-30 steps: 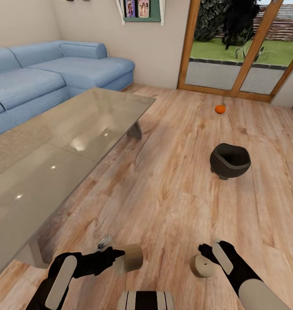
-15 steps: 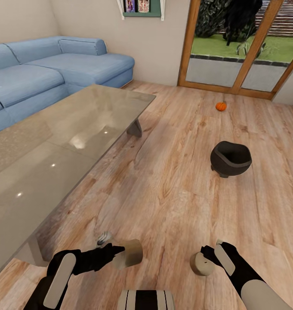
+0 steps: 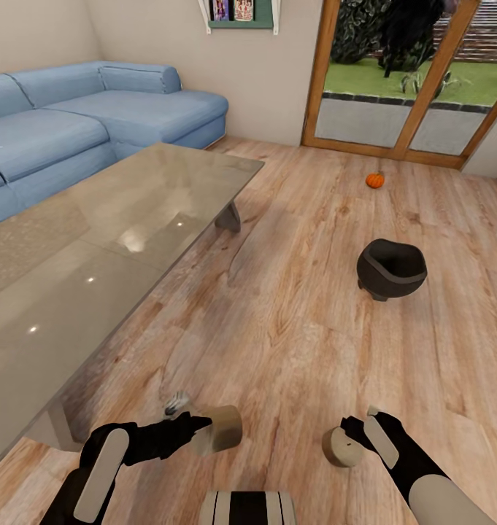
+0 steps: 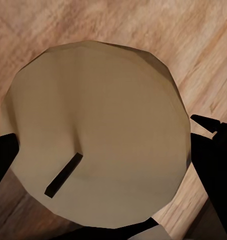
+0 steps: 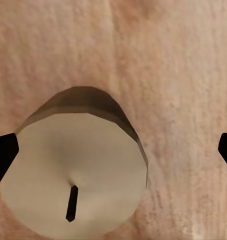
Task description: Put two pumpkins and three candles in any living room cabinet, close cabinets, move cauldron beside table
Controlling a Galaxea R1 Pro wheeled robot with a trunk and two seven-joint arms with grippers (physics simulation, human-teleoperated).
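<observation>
Here, the left gripper holds a candle above the floor.
Left gripper clamps one candle, right gripper is open at another candle; cauldron and pumpkin sit beyond.

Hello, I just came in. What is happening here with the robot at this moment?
The robot stands on the wooden floor beside a glass table, carrying one candle in the left hand. The left hand holds a candle, and the right hand is open at another candle. Ahead on the floor, the black cauldron stands apart from the table, and one pumpkin lies near the glass doors. A blue sofa sits behind the table.
</observation>
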